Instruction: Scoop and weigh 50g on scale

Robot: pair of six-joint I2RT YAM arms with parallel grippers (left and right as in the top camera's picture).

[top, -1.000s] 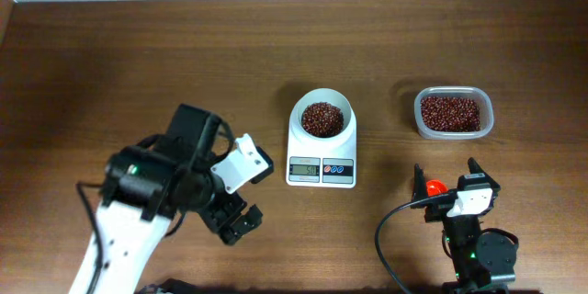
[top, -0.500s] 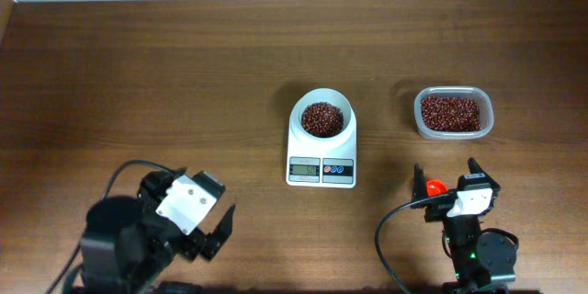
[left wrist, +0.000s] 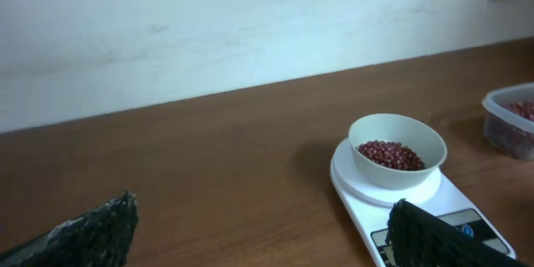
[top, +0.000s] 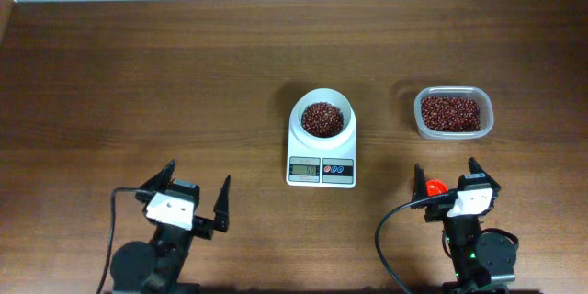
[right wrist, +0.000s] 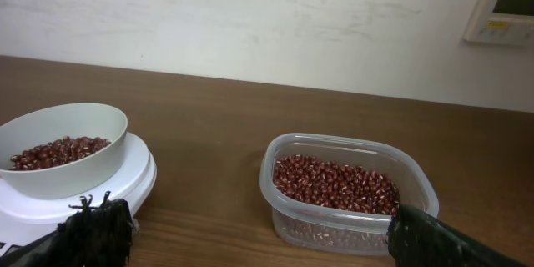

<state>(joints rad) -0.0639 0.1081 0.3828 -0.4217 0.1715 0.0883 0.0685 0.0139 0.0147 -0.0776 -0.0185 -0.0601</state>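
Scale [top: 321, 152] sat on the desk [top: 138, 73], red beans [top: 322, 118] in its white bowl [top: 322, 101]; clear bean tub [top: 452, 113] stood well apart to its right. My left jaws and right jaws both gaped wide.

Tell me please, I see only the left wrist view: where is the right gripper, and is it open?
Observer: The right gripper is open, on the near side, in front of the tub.
Operator: Is something between its fingers?
Observer: A small red thing shows beside one finger; whether it is held, I cannot tell.
Operator: Are beans left in the tub?
Observer: Yes, beans cover its whole floor.
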